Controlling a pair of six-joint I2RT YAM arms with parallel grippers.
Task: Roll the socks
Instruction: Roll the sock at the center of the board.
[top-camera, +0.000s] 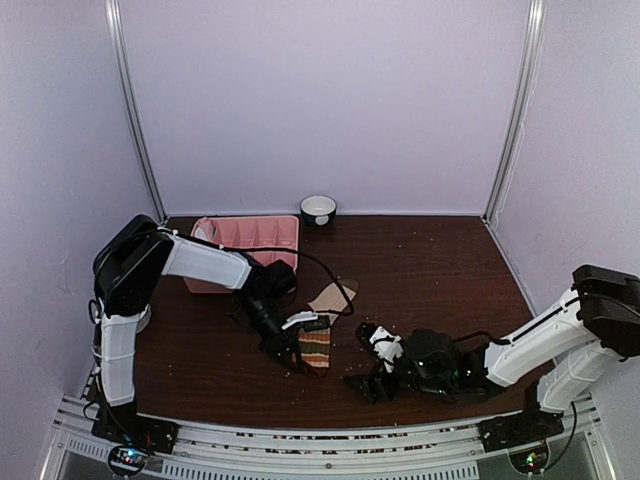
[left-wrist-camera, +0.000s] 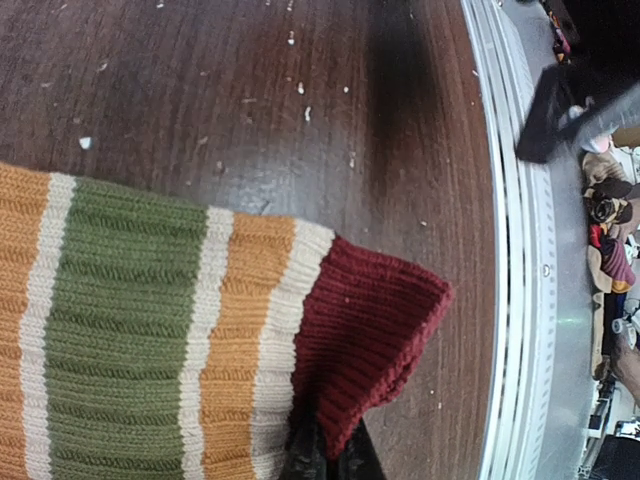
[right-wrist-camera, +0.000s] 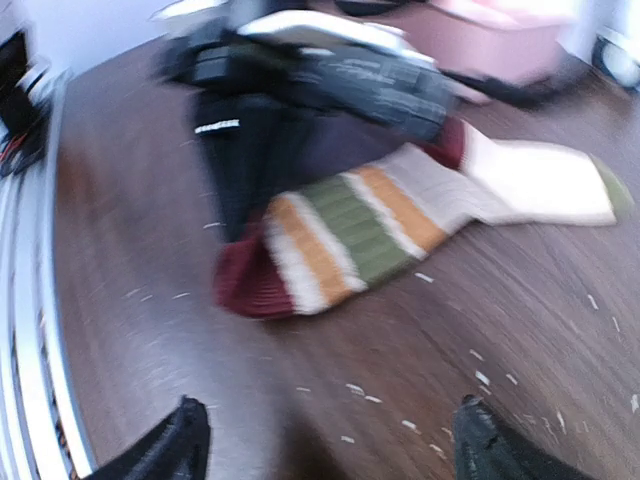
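Observation:
A striped sock (top-camera: 316, 343) lies on the dark table with bands of orange, green and cream, a maroon cuff (left-wrist-camera: 365, 330) and a pale tan foot (top-camera: 333, 296). My left gripper (top-camera: 298, 362) is shut on the cuff's edge, and its dark fingertips (left-wrist-camera: 300, 458) pinch the maroon fabric and lift it a little. My right gripper (right-wrist-camera: 330, 445) hovers low over bare wood just right of the sock (right-wrist-camera: 350, 240). It is open, with nothing between its fingers (right-wrist-camera: 185, 445). In the top view the right gripper (top-camera: 360, 358) sits beside the cuff end.
A pink divided tray (top-camera: 262, 235) stands at the back left behind the left arm. A small white bowl (top-camera: 318, 208) rests against the back wall. The metal rail (left-wrist-camera: 520, 300) runs along the near table edge. Pale crumbs dot the wood.

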